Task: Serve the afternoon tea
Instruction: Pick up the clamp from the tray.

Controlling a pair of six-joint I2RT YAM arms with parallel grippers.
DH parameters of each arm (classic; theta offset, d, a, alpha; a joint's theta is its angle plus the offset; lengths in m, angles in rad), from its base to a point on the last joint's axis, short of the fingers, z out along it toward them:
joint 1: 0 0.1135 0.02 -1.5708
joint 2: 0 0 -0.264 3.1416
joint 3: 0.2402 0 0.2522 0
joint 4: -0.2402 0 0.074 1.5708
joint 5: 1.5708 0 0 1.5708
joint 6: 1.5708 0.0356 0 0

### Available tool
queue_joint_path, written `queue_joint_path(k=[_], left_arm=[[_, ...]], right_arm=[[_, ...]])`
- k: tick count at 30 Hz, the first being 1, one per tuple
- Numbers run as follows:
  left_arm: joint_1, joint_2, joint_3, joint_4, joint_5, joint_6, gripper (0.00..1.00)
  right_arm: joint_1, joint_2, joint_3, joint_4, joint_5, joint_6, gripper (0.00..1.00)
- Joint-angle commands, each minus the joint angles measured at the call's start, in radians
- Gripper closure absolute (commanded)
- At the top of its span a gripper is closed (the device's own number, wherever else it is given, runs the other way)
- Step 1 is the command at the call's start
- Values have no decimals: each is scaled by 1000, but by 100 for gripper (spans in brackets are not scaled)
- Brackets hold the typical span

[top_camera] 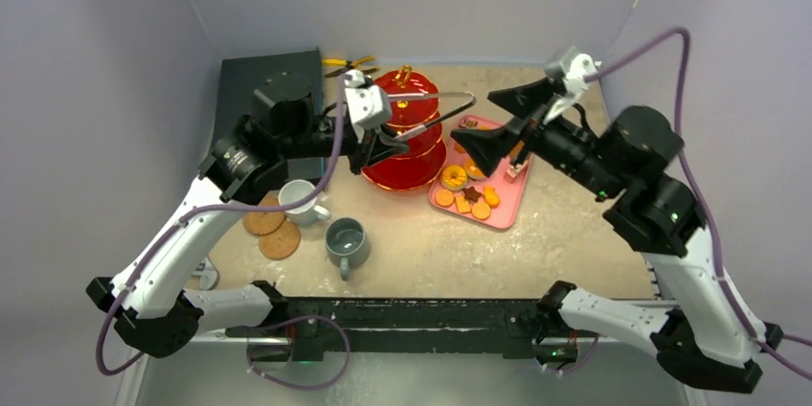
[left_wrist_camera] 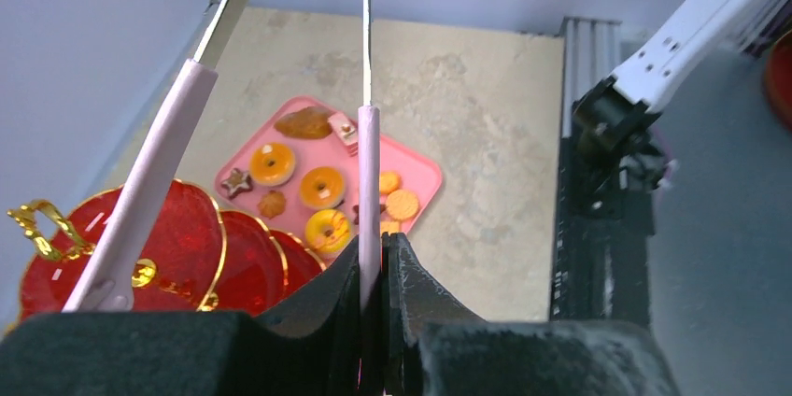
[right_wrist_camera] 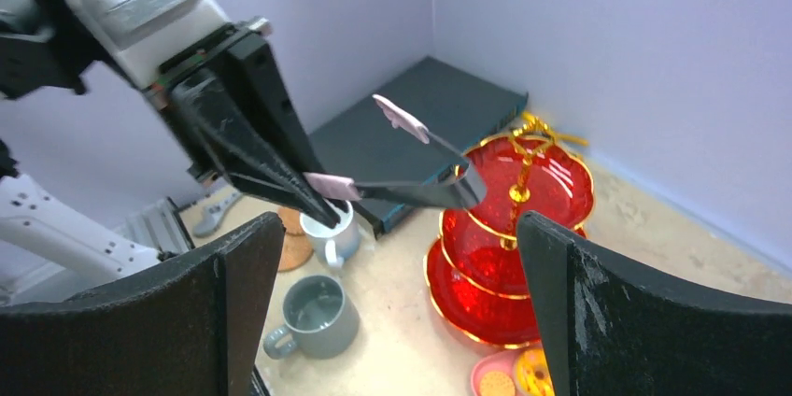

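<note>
— How many cups are on the desk (top_camera: 575, 234)?
— Two: one white mug (top_camera: 300, 199) and one grey mug (top_camera: 346, 242). There are also two cork coasters (top_camera: 280, 241).
— And stands?
— One red stand (top_camera: 421, 162), with three tiers.
— What about the sweets?
— One pink tray (left_wrist_camera: 425, 172) holds them. I count three orange ring pastries (left_wrist_camera: 322, 187), two round biscuits (left_wrist_camera: 403, 205) and two star biscuits (left_wrist_camera: 233, 181). There are a few more brown pieces, some half hidden, so I can't give a full total.
— Tools?
— One pair of tongs (left_wrist_camera: 370, 190), one pair of pliers (top_camera: 349, 65) and one dark slab (top_camera: 259, 69).
</note>
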Motion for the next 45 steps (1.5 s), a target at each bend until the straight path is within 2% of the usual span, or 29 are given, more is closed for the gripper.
queue_joint_path(k=[1, 7, 9, 12, 16, 25, 31, 35, 39, 45], left_arm=[[37, -38, -12, 145, 156, -299, 100], [67, -33, -2, 288, 328, -537, 100], [73, -27, -9, 352, 371, -624, 100], [76, -30, -11, 395, 392, -663, 100], [77, -43, -11, 400, 402, -663, 100], [86, -59, -19, 381, 390, -624, 100], [110, -68, -35, 343, 394, -566, 100], [112, -73, -49, 310, 378, -508, 100], [116, -64, -50, 270, 363, -453, 100], [128, -60, -51, 273, 370, -456, 100]], right_arm=[[-2, -56, -32, 121, -93, 7, 1], [-3, -60, -44, 153, -310, -27, 1], [-3, -65, -75, 189, -347, -26, 1], [-3, -78, -110, 242, -367, -18, 1], [-4, -93, -118, 270, -365, -17, 1], [-20, 46, -91, 380, -580, 46, 1], [-48, 93, -99, 423, -656, 79, 1], [-90, 113, -122, 509, -724, 146, 1], [-116, 140, -113, 513, -760, 182, 3], [-172, 105, -153, 472, -784, 143, 3]])
